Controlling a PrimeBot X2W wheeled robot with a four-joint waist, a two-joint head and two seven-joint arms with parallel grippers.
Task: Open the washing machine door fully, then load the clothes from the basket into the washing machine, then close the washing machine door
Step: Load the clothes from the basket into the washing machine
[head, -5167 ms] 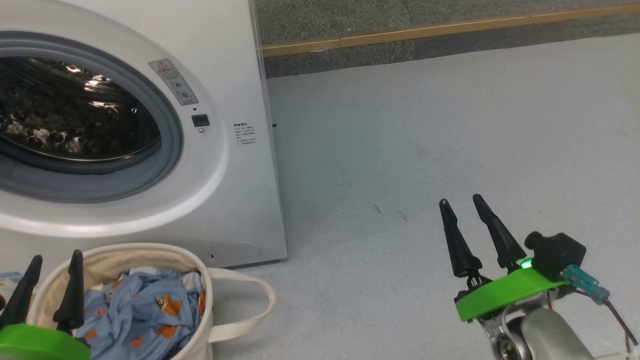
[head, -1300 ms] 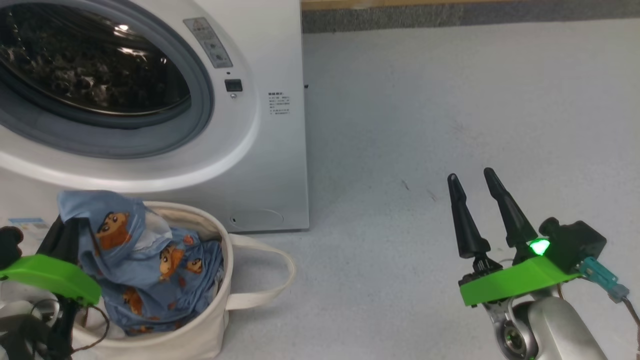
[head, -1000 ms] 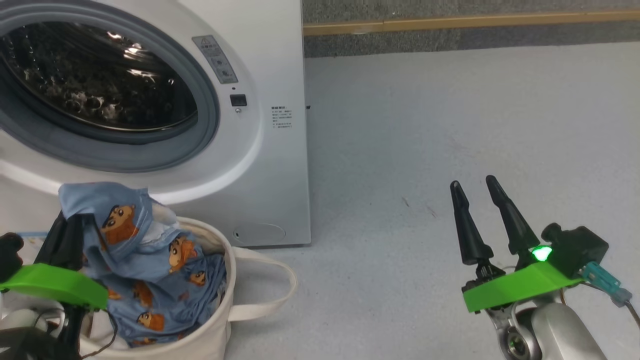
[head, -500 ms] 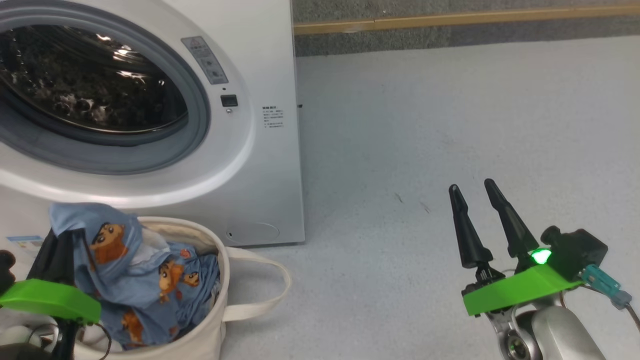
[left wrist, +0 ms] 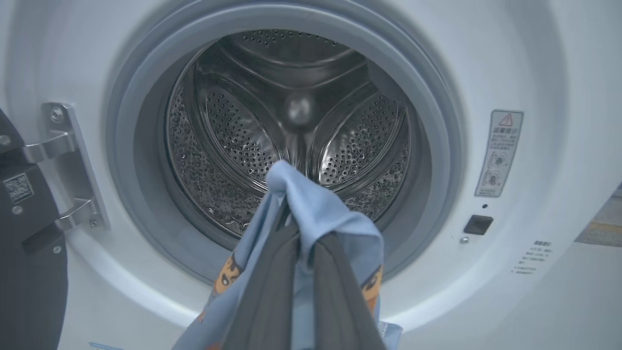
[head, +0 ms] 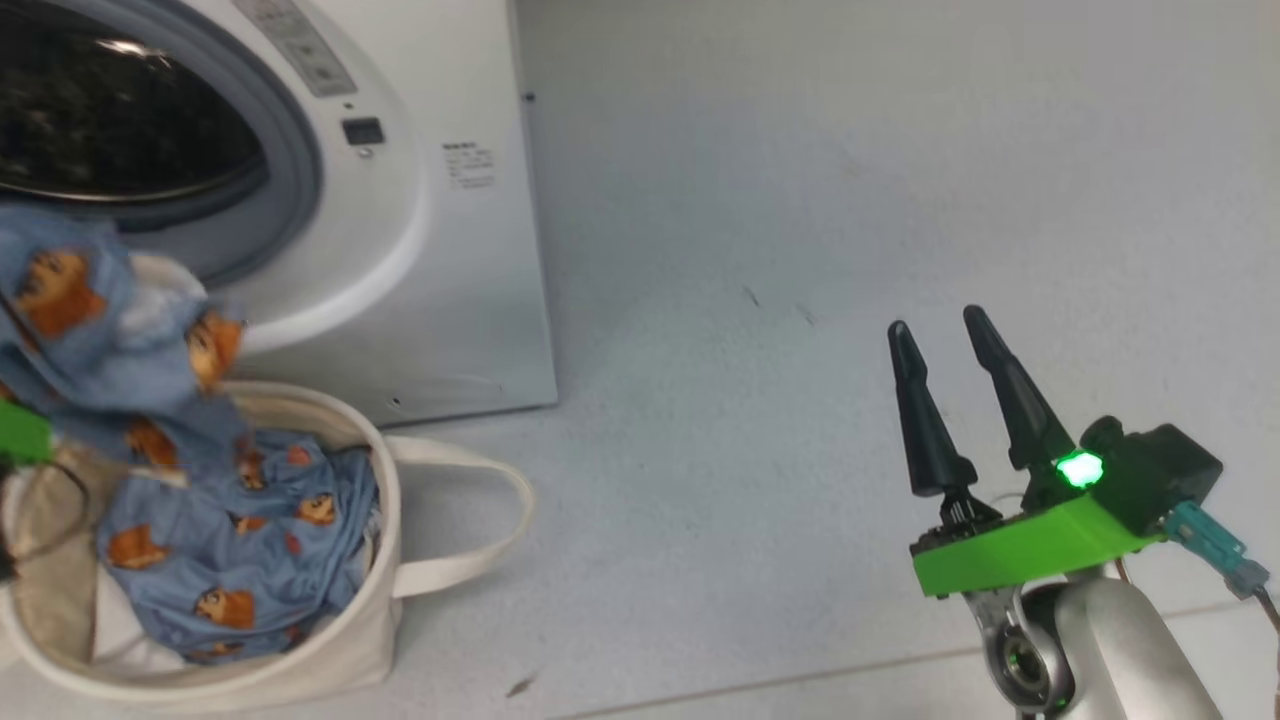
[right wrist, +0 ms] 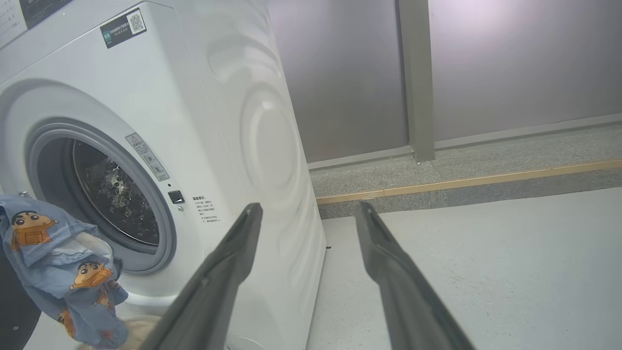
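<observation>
The washing machine (head: 450, 250) stands at the upper left with its steel drum (left wrist: 301, 121) open. Its door (left wrist: 24, 272) is swung aside, a dark edge by the hinge in the left wrist view. My left gripper (left wrist: 299, 228) is shut on a light blue cartoon-print garment (left wrist: 316, 214), held in front of the lower rim of the opening. That garment (head: 100, 320) hangs above the cream basket (head: 330, 640), where more of the clothes (head: 230, 520) lie. Off to the right above bare floor, my right gripper (head: 932, 320) is open and holds nothing.
The basket's loop handle (head: 470, 520) lies on the pale floor toward the right. A grey stone kerb with a wooden strip (right wrist: 461, 182) runs along the wall behind the machine. A warning sticker and door latch (left wrist: 478, 223) sit right of the opening.
The head camera has swung, shifting the whole picture. My left gripper has brought the garment forward in front of the drum opening. The right gripper stays open in place.
</observation>
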